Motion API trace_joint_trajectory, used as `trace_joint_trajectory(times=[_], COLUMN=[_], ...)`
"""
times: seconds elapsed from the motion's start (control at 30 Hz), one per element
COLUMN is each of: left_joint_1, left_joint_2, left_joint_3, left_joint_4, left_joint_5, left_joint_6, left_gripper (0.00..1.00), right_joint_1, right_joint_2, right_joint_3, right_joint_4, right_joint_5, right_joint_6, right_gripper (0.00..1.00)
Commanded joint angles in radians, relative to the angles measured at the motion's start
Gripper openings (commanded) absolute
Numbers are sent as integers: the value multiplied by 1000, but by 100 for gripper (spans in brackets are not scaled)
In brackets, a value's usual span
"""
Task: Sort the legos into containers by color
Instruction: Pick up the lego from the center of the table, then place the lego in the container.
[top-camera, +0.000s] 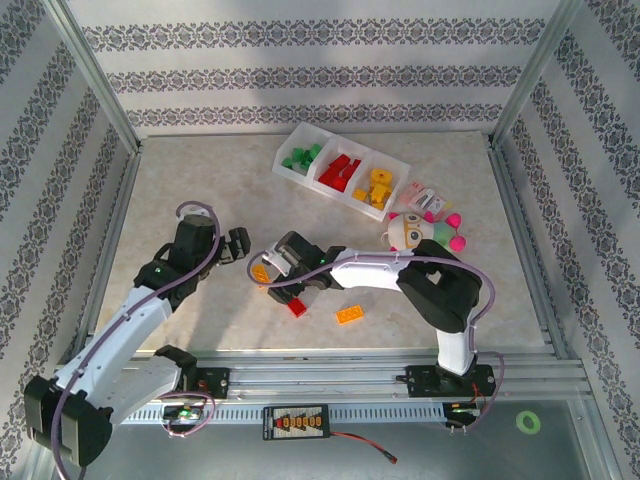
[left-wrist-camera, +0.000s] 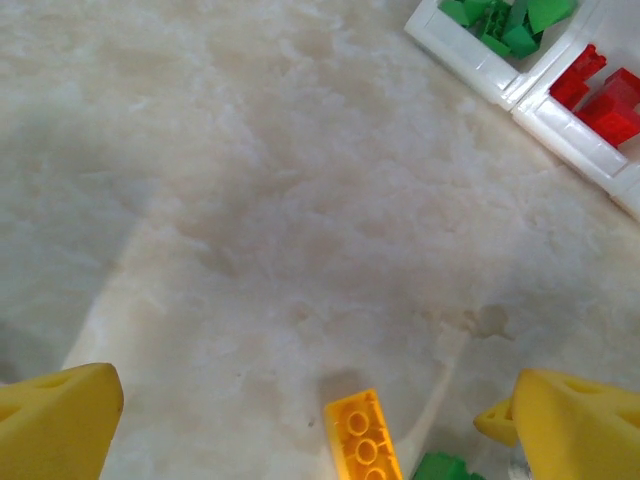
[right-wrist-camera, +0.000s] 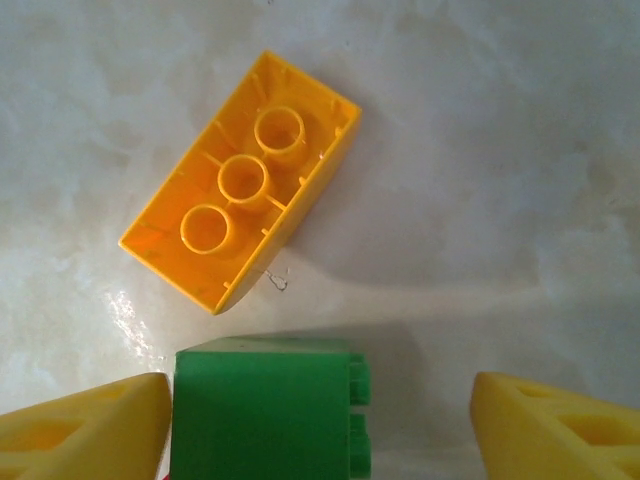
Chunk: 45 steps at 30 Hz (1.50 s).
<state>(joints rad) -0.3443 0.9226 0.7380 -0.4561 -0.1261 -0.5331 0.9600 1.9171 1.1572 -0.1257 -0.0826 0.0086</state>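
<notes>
The white three-compartment tray (top-camera: 311, 133) stands at the back, holding green (top-camera: 300, 158), red (top-camera: 343, 172) and orange legos (top-camera: 380, 187). On the table lie an orange brick (top-camera: 261, 272), a red brick (top-camera: 297, 305) and another orange brick (top-camera: 350, 314). My right gripper (top-camera: 272, 263) is low over the table. In the right wrist view its jaws (right-wrist-camera: 320, 425) stand around a green brick (right-wrist-camera: 265, 410): the left finger touches it and the right finger is well apart. An upside-down orange brick (right-wrist-camera: 240, 180) lies just beyond. My left gripper (top-camera: 237, 246) is open with nothing between its fingers (left-wrist-camera: 60, 420); the orange brick (left-wrist-camera: 365, 440) lies below it.
A plush toy with pink balls (top-camera: 420, 232) and pink pieces with a clear packet (top-camera: 425, 200) lie right of the tray. A metal rail (top-camera: 350, 365) runs along the table's front edge. Patterned walls close in the left, back and right.
</notes>
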Motion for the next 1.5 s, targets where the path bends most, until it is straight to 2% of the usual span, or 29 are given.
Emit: trace_joint_trajectory(times=[0.0,0.17,0.27,0.43,0.6,0.7,0.83,1.0,1.13,1.27,1.47], left_joint_1=[16,14,15,15,15,15,13,-1,-11,-21,-23], left_joint_2=[-38,-39,-39,-30,-31,-30,0,37,82,111,103], left_joint_3=[-15,-13,-21,-15,-40,-62,-69,-117,-160,-187,-206], left_joint_4=[-67,-53,-27,-9,1,64,164,315,455,572,589], left_joint_5=[-32,-15,6,24,-26,37,216,300,347,390,392], left_joint_6=[29,56,80,109,93,127,226,292,321,344,376], left_gripper=[99,99,99,99,99,99,99,99,99,99,99], right_joint_1=[5,5,3,-3,-46,-87,-154,-260,-331,-381,-450], right_joint_2=[30,46,43,23,-40,-99,-178,-225,-176,-60,158], right_joint_3=[47,64,61,47,11,-17,-49,-39,57,199,462], right_joint_4=[-35,-49,-48,-43,0,25,61,135,179,225,247], right_joint_5=[-25,-36,-44,-35,-51,-41,-8,32,61,90,76], right_joint_6=[3,-1,-2,4,53,79,110,174,208,241,326], right_gripper=[71,62,49,42,41,41,41,41,40,39,37])
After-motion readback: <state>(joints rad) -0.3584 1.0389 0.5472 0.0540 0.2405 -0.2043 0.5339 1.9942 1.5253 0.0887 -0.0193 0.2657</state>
